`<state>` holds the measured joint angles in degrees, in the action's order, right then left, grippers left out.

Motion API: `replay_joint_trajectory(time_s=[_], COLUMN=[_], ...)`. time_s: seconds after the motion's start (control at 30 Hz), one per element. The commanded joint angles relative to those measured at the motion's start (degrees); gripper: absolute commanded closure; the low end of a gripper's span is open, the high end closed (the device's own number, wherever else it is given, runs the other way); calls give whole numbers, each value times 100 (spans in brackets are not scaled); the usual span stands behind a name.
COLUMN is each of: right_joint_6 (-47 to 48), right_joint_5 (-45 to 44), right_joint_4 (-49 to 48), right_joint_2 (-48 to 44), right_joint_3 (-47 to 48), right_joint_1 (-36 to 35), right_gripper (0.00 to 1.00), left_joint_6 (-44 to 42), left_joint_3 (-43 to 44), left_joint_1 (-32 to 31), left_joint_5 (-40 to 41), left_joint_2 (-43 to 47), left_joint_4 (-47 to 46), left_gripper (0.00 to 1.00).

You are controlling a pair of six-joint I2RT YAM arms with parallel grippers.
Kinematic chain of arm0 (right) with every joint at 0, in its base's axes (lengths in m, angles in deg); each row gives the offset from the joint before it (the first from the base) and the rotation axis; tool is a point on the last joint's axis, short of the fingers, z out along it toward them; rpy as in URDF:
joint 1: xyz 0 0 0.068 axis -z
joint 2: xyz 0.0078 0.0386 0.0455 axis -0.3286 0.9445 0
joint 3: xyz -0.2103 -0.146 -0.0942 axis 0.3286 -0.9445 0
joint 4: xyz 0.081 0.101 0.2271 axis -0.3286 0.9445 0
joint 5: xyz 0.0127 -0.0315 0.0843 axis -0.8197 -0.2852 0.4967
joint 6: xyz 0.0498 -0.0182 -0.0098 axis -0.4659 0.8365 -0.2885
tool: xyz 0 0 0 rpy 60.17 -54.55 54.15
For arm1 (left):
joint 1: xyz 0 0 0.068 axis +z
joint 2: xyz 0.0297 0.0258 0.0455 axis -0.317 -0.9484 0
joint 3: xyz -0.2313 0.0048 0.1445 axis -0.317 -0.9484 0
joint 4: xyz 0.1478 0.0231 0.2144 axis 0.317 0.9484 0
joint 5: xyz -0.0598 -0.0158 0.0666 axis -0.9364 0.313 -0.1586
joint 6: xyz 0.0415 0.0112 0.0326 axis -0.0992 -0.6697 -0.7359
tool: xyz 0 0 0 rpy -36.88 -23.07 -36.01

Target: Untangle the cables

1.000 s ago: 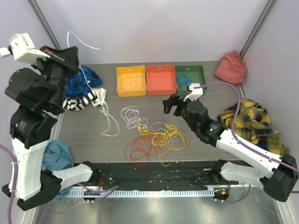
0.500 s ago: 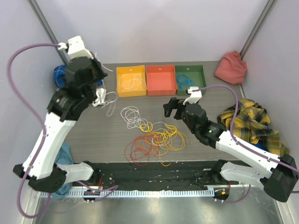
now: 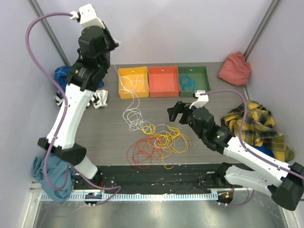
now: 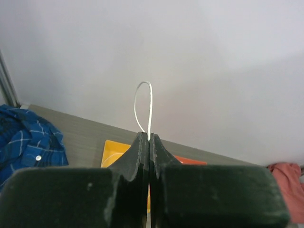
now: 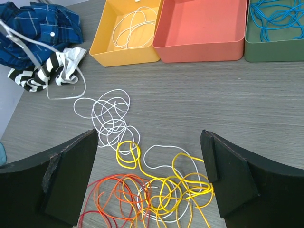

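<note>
The cables lie tangled mid-table: a white coil [image 3: 134,118], yellow loops [image 3: 167,139] and orange and red loops [image 3: 139,151]. My left gripper [image 3: 108,48] is raised high over the back left of the table. It is shut on a white cable [image 4: 144,95] that loops above its tips [image 4: 149,136] and hangs down across the yellow bin toward the white coil. My right gripper [image 3: 178,111] is open and empty above the tangle. In its wrist view [image 5: 148,137] the white coil [image 5: 111,118], yellow loops [image 5: 183,183] and orange loops [image 5: 114,194] lie below the spread jaws.
Three bins stand at the back: a yellow bin [image 3: 134,95] holding white cable, an empty red bin [image 3: 164,92], and a green bin [image 3: 192,69] holding blue cable. Clothes lie around: a blue shirt [image 3: 64,76], striped cloth [image 3: 98,99], red cloth [image 3: 235,69], plaid shirt [image 3: 256,123], teal cloth [image 3: 47,171].
My left arm has swung from the far left down and rightward toward the yellow bin, drawing the white cable taut from the coil. The right arm has barely moved.
</note>
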<state>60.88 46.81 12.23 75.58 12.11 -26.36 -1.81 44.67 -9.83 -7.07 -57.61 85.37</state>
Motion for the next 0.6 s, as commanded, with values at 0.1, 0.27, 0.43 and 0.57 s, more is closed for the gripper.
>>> replay_joint_trajectory(time_s=[0.1,0.27,0.43,0.57], right_joint_6=[80,81,-121,-139], right_joint_5=[-58,-40,162,250], right_joint_4=[123,88,79,149], right_joint_2=[-247,-124,96,140], right_joint_3=[19,-34,-34,-95], right_joint_1=[10,10,10,1], right_gripper=[2,2,2,2], left_joint_6=[126,170,196,380], left_joint_3=[1188,1635,1997,1481], left_joint_1=[625,731,845,907], left_joint_5=[-608,-855,-908,-1013], left_joint_2=[-1237,-1895,-2319,-2372], left_joint_4=[-423,-811,-934,-995], left_gripper=[100,100,100,100])
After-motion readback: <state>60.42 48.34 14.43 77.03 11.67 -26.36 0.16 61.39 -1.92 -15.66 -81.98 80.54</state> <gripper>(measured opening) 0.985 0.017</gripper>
